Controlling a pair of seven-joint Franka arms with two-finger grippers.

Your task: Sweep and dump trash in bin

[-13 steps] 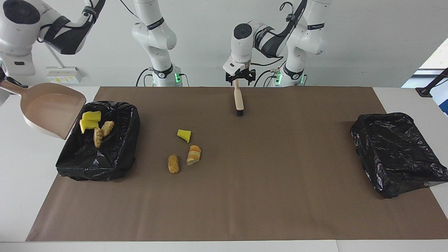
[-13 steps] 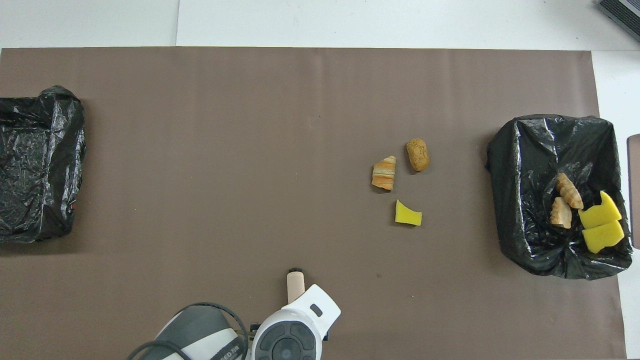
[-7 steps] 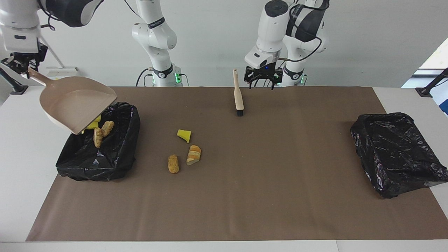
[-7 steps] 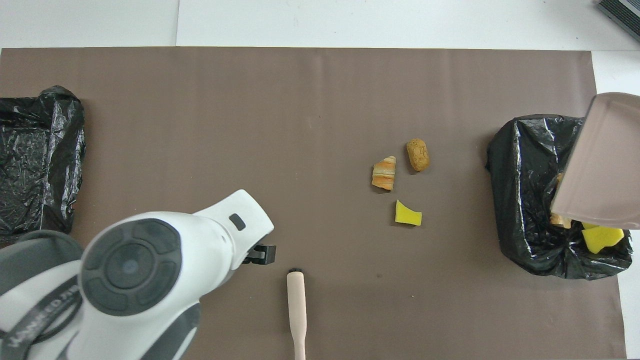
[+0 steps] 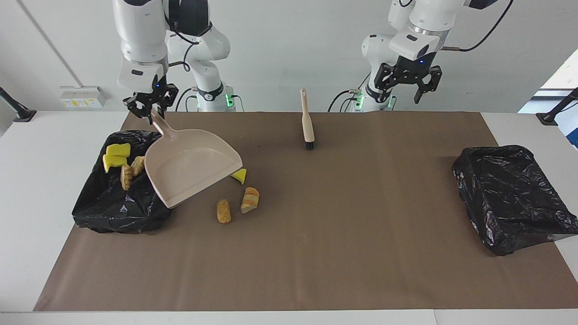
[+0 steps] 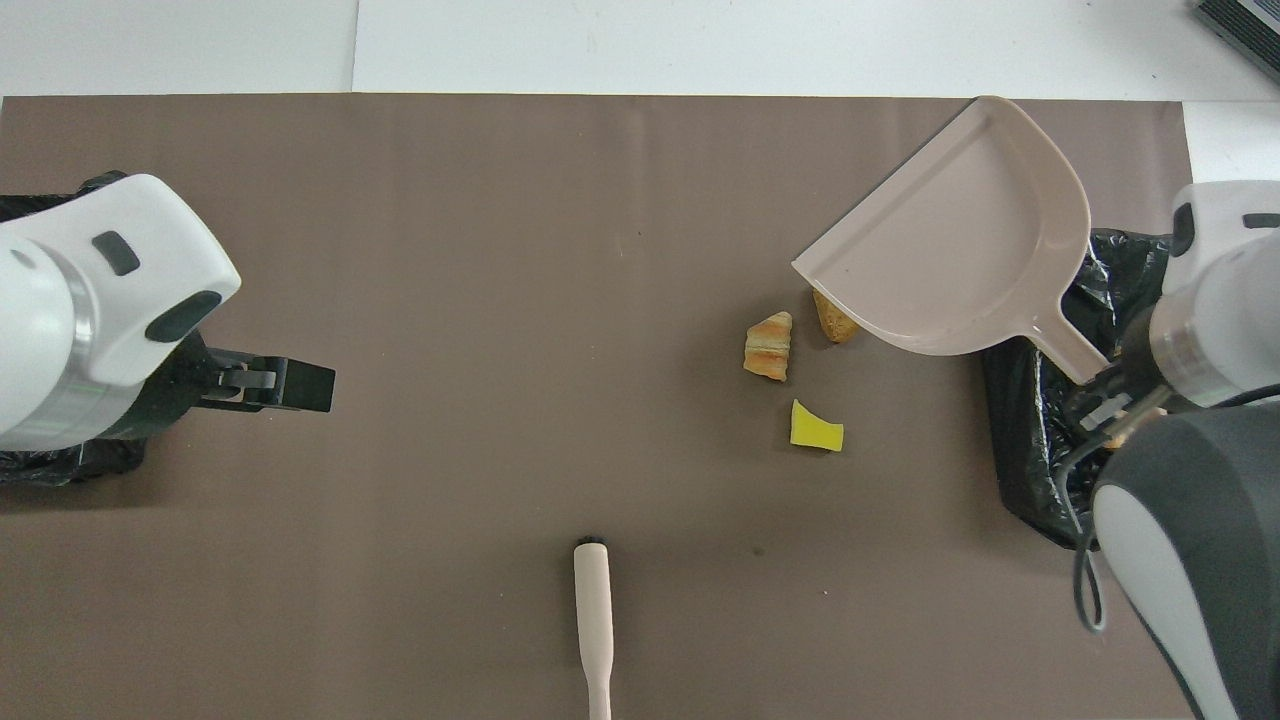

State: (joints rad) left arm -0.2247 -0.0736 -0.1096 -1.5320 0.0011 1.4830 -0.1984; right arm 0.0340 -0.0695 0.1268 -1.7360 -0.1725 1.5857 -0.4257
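The right gripper [image 5: 151,108] was clamped on the handle of the beige dustpan [image 5: 192,164], whose pan hung tilted, open edge down, over the mat [image 5: 316,253] between the bin [image 5: 122,207] and the loose trash. The left gripper [image 5: 408,83] had its fingers spread apart and held nothing; it hung in the air over the left arm's end of the table, with the arm raised and bent above it.

Trash on the mat: a yellow wedge [image 6: 816,428], an orange-striped croissant piece [image 6: 768,346] and a brown nugget [image 6: 835,322], close together but apart. In the facing view the wedge was partly covered by the pan's edge; in the overhead view the nugget was. Whether the pan touched either could not be determined.

Trash in the bin: two yellow wedges [image 5: 116,155] and two tan ridged pieces [image 5: 132,170] lay on the black liner at the end nearer the robots.

The brush [image 5: 308,122] lay on the mat near the robots, between the arms, bristles pointing away from them. A second black-lined bin [image 5: 512,198] sat at the left arm's end of the table.
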